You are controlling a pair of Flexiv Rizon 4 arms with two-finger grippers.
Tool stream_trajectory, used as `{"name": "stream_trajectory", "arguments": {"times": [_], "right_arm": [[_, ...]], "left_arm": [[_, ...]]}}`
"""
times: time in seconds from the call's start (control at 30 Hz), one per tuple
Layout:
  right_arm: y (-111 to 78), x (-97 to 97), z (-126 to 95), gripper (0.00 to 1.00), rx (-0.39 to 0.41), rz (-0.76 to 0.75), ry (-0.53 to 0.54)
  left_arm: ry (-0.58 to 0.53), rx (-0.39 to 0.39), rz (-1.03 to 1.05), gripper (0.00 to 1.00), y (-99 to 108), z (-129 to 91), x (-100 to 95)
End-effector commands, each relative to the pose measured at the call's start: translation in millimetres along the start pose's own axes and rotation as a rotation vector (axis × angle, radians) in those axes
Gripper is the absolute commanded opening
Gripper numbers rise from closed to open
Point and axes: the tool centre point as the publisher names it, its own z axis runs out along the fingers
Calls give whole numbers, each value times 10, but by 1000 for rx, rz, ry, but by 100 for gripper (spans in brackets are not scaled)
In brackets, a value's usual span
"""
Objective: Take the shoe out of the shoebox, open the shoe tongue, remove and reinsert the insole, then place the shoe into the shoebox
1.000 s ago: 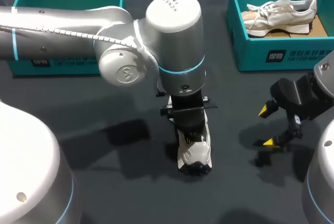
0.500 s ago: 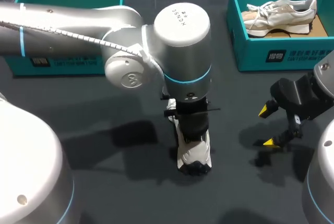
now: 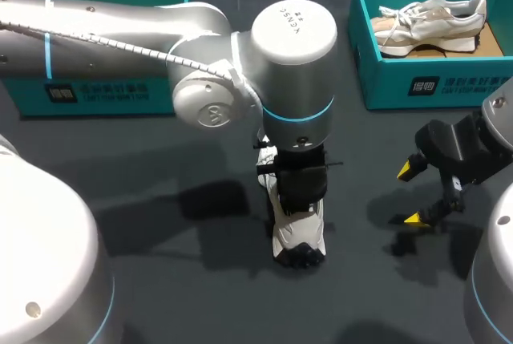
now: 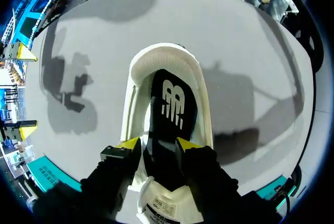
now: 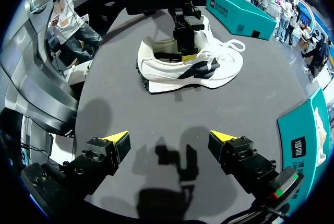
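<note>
Between the fingers of the left pincer (image 4: 157,144), the insole (image 4: 171,104) looks smooth, matt black — foam or cloth, unclear. Around it the shoe (image 4: 134,104) shows soft white cloth lining. Beneath, the bench (image 4: 250,51) is matt grey.

The fore end of the insole (image 4: 171,106) is covered by the left hand (image 4: 157,143). From the head view, that hand shows below the arm's wrist and hides much of the laced half of the shoe (image 3: 299,238).
</note>
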Motion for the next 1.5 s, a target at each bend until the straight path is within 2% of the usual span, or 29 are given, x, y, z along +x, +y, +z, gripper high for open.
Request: {"name": "stream_trajectory", "arguments": {"times": [0.03,0.2,0.3,0.73,0.83,0.97,1.13,1.4,1.5], "right_arm": [[-1,18,-2,100,2,0,-3],[-1,18,-2,100,2,0,-3],[-1,18,-2,100,2,0,-3],[-1,18,-2,100,2,0,-3],[-1,18,-2,100,2,0,-3],[-1,18,-2,100,2,0,-3],[-1,18,-2,100,2,0,-3],[-1,18,-2,100,2,0,-3],[-1,18,-2,100,2,0,-3]], "left_arm": [[-1,10,3,47,52,-10,5],[-6,22,2,53,81,-38,-5],[-11,38,7,50,69,-57,-12],[-7,35,6,52,81,-96,-27],[0,33,3,58,84,-95,4],[9,48,-10,81,129,-91,51],[6,87,-19,94,191,-110,77],[-7,114,-22,87,303,-181,45],[-4,119,-23,87,354,-187,36]]}}
